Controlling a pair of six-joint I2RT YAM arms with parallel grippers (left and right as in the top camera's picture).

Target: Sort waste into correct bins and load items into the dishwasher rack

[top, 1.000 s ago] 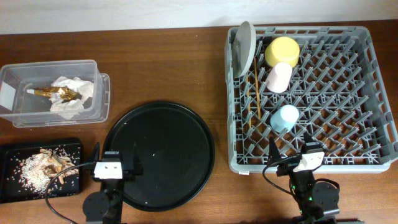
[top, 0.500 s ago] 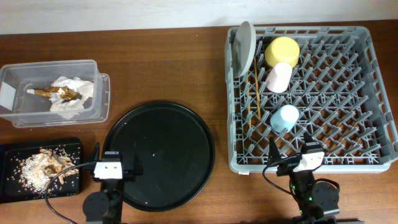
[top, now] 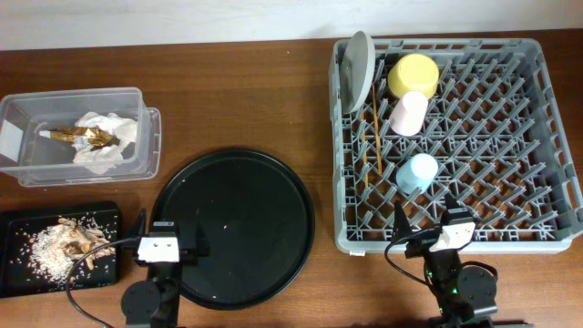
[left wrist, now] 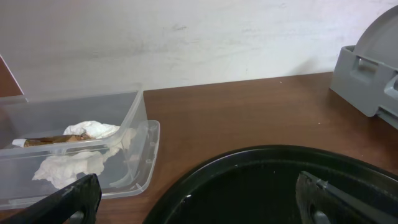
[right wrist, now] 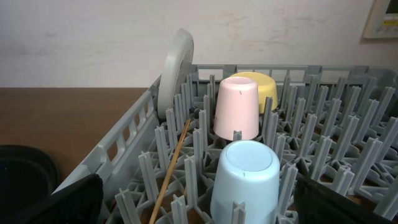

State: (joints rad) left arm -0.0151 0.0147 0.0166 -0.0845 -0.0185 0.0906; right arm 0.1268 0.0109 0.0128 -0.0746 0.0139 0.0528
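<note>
The grey dishwasher rack holds the grey-white plate on edge, the yellow bowl, the pink cup, the light blue cup and the chopsticks. The clear tub holds the white napkin and the gold wrapper. The small black tray holds food scraps. My left gripper is open and empty over the round black tray. My right gripper is open and empty at the rack's near edge, facing the blue cup.
The round black tray lies at front centre. Bare brown tabletop lies between the tub and the rack. A white wall stands behind the table.
</note>
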